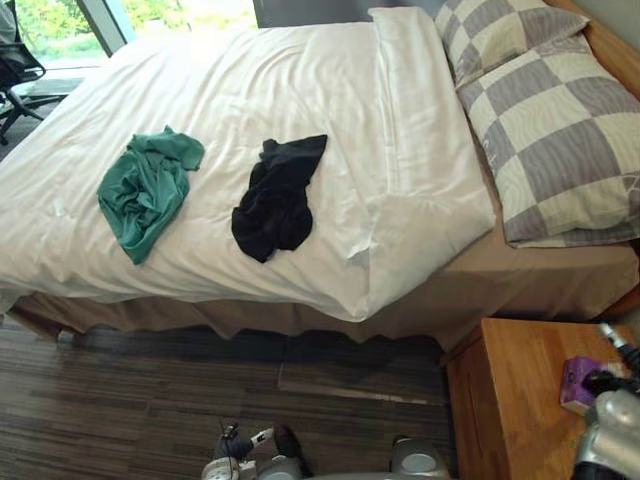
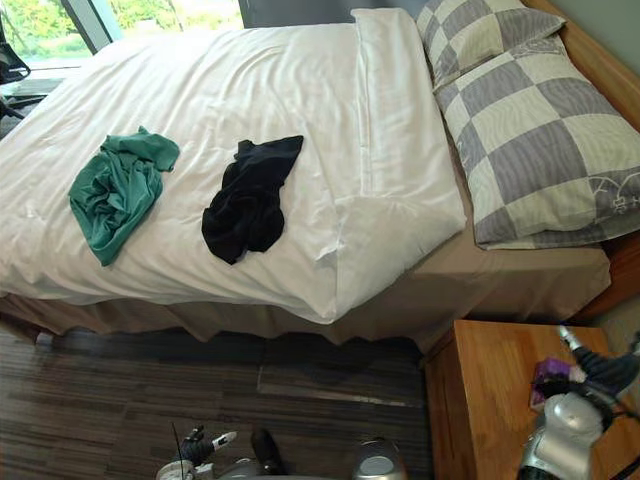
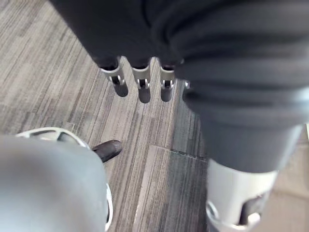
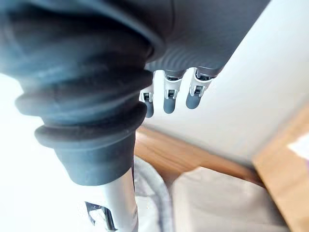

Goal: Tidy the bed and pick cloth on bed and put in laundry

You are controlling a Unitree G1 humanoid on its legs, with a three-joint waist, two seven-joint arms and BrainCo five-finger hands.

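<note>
BEDSIDE: We face the long side of the bed with the job all ahead of us. A crumpled teal-green cloth point(image 1: 145, 190) lies at the left of the frame on the smooth white duvet point(image 1: 250, 80). A crumpled black cloth point(image 1: 275, 200) lies near the middle. The two are apart and both sit toward the near edge, which we judge puts them within reach from the dark wood-grain floor point(image 1: 150, 400). Two grey-and-cream checked pillows point(image 1: 560, 130) sit at the upper right, past the duvet's folded-back top. Our left hand point(image 3: 140, 87) hangs over the floor, fingers straight and relaxed, holding nothing. Our right hand point(image 4: 169, 96), also straight-fingered and empty, moves at the lower right by the orange-brown wooden bedside worktop point(image 1: 510, 400), where a small purple object point(image 1: 578, 383) rests. We judge that only the left hand hangs idle because the right is already moving.
</note>
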